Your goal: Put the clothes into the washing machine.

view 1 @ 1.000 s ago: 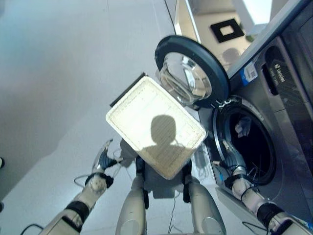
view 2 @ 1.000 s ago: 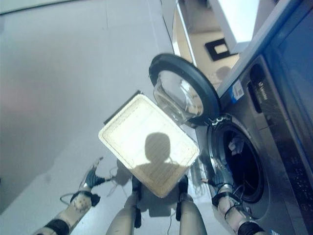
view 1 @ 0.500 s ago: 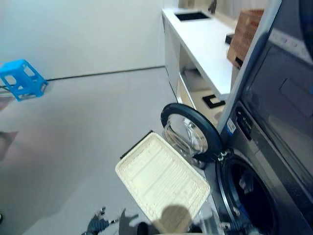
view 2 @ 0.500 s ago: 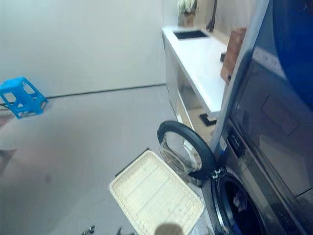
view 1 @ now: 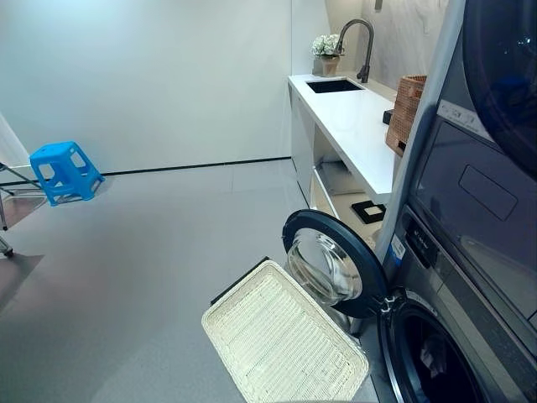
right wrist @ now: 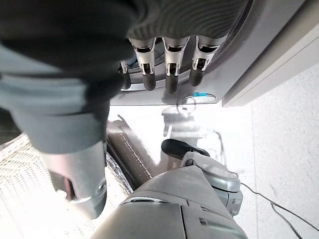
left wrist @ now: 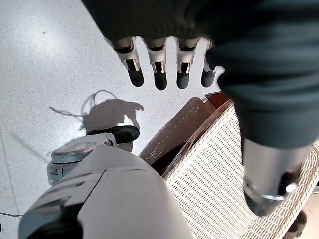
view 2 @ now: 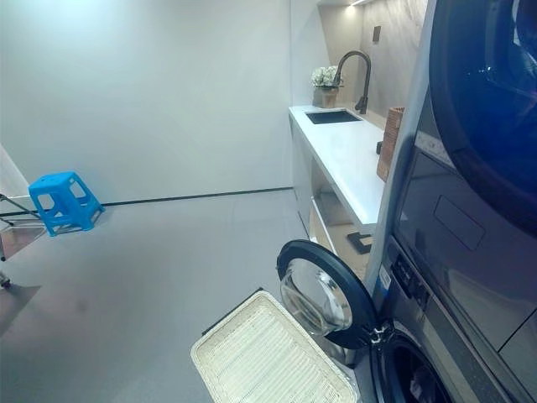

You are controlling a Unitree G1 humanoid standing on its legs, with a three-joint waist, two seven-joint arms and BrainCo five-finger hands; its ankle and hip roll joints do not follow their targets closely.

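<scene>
The washing machine (view 1: 457,277) stands at the right with its round door (view 1: 331,267) swung open toward the floor. Inside the dark drum (view 1: 424,369) lies a pale piece of cloth (view 1: 433,358). A white woven laundry basket (view 1: 281,340) sits on a dark brown stand before the door, with nothing in it. My left hand (left wrist: 160,74) hangs open over the grey floor beside a corner of the basket (left wrist: 224,184), holding nothing. My right hand (right wrist: 169,69) is open too, its straight fingers close to the machine's lower front (right wrist: 259,45), with the basket's edge (right wrist: 25,199) nearby.
A white counter (view 1: 352,126) with a sink, a black tap (view 1: 361,42), a flower pot (view 1: 325,46) and a brown woven box (view 1: 409,109) runs along the right wall. A blue stool (view 1: 63,172) stands far left. Grey floor (view 1: 151,252) spreads between.
The head camera has swung up from the floor to the room, so basket and door now sit low in the picture. The things themselves have not moved.
</scene>
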